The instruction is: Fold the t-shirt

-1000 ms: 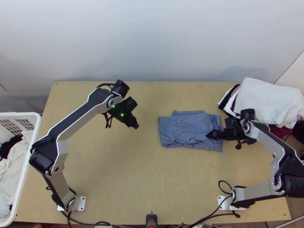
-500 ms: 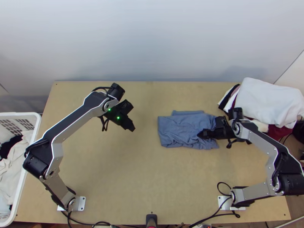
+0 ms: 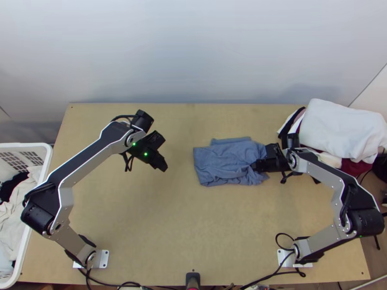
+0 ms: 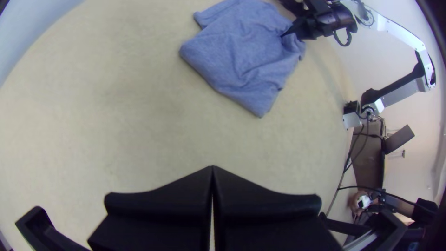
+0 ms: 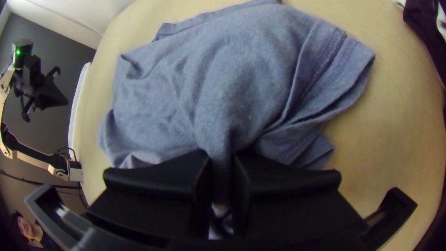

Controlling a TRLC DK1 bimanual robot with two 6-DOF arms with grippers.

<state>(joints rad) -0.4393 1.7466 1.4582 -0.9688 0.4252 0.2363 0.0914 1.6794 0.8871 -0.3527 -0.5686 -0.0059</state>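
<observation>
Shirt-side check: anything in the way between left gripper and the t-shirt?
Nothing visible stands between the left gripper and the t-shirt. The right gripper has a bunched fold in its jaws toward the shirt's right end in the top view, so it would probably only crowd a grasp there.

White basket (image 3: 24,145) of clothes (image 3: 17,210) — heaped garments (image 3: 341,128) — light wooden table (image 3: 145,222)

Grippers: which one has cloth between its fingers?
The right gripper: a bunched part of the blue-grey t-shirt runs between its fingers. The left gripper is shut with nothing between its fingers, left of the t-shirt in the top view.
</observation>
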